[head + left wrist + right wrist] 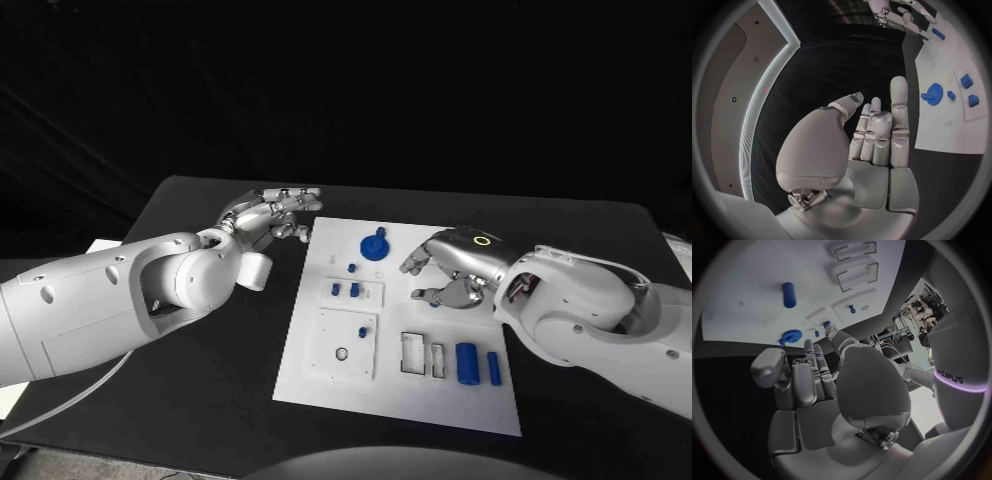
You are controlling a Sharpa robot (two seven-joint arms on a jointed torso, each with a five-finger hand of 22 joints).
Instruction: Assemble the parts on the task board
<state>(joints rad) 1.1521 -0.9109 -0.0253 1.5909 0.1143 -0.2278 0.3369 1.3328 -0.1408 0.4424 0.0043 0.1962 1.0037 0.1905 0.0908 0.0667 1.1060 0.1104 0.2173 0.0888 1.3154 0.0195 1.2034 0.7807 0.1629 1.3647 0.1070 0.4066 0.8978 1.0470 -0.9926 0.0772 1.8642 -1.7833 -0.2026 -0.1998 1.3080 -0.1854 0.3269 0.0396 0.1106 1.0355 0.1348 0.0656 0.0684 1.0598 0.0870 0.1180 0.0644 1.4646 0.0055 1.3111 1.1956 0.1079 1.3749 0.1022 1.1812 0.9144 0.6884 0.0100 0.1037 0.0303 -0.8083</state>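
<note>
The white task board (433, 405) lies in the middle of the black table. On it are a blue gear (375, 245), two small blue blocks (345, 290), a small blue peg (364, 331) and two blue cylinders (466, 360) near the right edge. My left hand (270, 215) hovers over the table just off the board's far left corner, fingers stretched out with nothing in them (873, 140). My right hand (450, 268) hangs over the board's far right part, beside the gear (791, 335), fingers (811, 375) partly curled and empty. A cylinder (788, 294) lies below them.
Two rectangular frames (424, 353) stand on the board next to the cylinders, and a square plate with a ring-shaped hole (343, 343) sits at its left. Black table (188, 400) surrounds the board on all sides. A white object (101, 245) lies at the table's left edge.
</note>
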